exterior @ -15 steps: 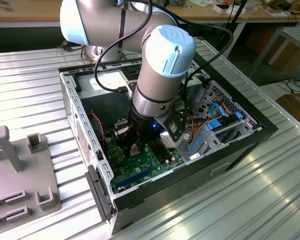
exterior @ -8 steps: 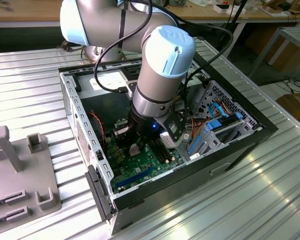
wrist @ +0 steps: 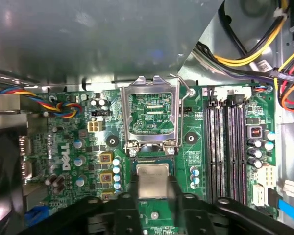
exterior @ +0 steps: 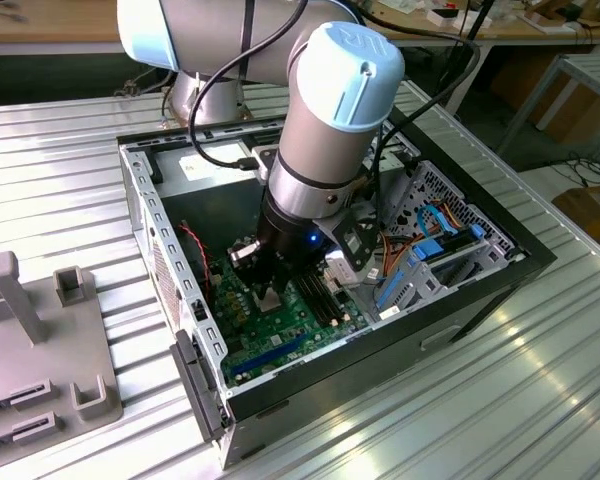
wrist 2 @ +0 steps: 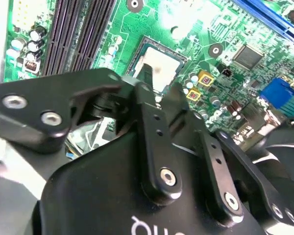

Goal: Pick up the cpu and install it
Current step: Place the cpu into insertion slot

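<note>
A ribbed metal table (exterior: 460, 420) carries an open computer case (exterior: 400, 345), which lies on its side. A grey fixture (exterior: 40, 350) rests on the table at the exterior view's left, near the case.

Inside the case, the green board (exterior: 280, 335) lies flat. A blue slot (exterior: 270, 355) runs along its near edge, and black memory slots (exterior: 320, 295) sit toward the exterior view's right. White lettering (wrist: 68, 164) is printed on the board beside the socket area.

The arm (exterior: 330, 110) reaches down into the case, and the gripper (exterior: 270, 285) is at the board. Its fingers (wrist: 129, 191) are closing on two opposite edges of the cpu (wrist: 152, 180). The cpu lies level, silver top up, over the dark socket (wrist: 152, 162). Whether it is seated or just above the socket cannot be told.

Beyond the socket, the metal load plate (wrist: 153, 83) stands hinged open. Yellow and orange cables (wrist: 245, 54) run past the memory slots, along the case wall.
</note>
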Action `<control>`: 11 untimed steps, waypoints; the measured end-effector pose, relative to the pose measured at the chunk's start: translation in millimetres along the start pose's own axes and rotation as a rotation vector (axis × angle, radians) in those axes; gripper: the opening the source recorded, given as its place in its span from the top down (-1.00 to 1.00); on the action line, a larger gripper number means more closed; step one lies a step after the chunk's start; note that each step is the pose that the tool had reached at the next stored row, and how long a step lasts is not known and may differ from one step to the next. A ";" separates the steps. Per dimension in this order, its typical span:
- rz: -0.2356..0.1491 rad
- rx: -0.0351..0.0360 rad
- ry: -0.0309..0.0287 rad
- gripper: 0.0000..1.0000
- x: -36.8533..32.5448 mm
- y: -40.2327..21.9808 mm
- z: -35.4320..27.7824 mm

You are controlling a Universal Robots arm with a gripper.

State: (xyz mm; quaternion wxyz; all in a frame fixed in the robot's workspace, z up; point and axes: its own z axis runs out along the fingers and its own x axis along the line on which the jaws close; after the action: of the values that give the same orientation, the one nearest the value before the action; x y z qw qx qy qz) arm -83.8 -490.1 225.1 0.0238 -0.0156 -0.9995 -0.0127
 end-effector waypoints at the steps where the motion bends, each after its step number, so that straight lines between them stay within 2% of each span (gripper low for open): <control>1: 0.000 0.0001 0.0002 0.38 0.0 0.0 -1.0; 2: 0.000 -0.0002 0.0002 0.38 0.1 0.1 -1.4; 5: 0.000 -0.0002 0.0003 0.74 0.1 0.1 -1.4; 6: 0.000 0.0000 0.0003 0.79 0.1 0.0 -1.5; 11: 0.000 0.0000 0.0003 0.79 0.1 0.0 -1.5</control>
State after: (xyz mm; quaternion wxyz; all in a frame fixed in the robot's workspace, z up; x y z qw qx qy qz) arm -83.8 -490.1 226.7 0.0239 -0.0156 -0.9995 -0.0127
